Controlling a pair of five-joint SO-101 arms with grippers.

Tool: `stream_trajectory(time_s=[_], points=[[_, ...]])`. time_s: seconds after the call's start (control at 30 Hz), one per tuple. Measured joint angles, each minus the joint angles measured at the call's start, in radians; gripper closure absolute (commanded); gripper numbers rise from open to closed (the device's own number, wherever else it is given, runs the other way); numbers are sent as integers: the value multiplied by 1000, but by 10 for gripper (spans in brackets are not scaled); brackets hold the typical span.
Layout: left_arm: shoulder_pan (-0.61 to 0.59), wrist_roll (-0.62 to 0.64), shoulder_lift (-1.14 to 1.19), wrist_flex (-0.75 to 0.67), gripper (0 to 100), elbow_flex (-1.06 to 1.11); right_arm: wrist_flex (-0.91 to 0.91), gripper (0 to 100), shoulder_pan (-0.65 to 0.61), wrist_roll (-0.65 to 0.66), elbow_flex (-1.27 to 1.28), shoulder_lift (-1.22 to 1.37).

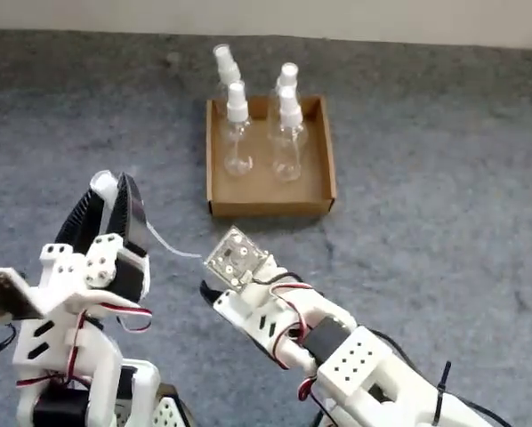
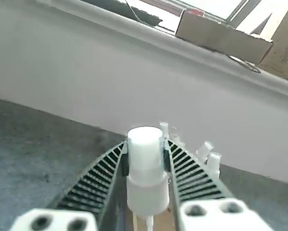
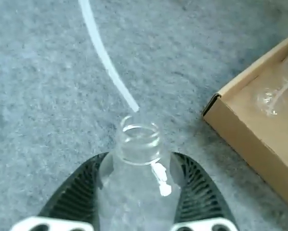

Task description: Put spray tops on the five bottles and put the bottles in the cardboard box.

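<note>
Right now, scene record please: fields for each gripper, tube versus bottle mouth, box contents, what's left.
left gripper: shut on spray top
right gripper: shut on uncapped bottle
dip tube: tip just short of the bottle's mouth, not inside
cardboard box: four capped bottles upright; back pair's bases hidden
remaining: cap fifth bottle, box it

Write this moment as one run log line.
left hand: shut on spray top | right hand: shut on uncapped bottle | cardboard box: four capped bottles inside
</note>
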Motion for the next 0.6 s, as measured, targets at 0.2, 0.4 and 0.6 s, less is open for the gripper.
stream_trajectory(time_s=[0.2, 0.4, 0.6], points=[[66, 0, 0, -15, 990, 15, 0, 995, 3, 0, 0, 0], [78, 0, 0, -15, 990, 15, 0, 995, 3, 0, 0, 0], [37, 2, -2, -15, 990, -48, 0, 995, 3, 0, 0, 0]])
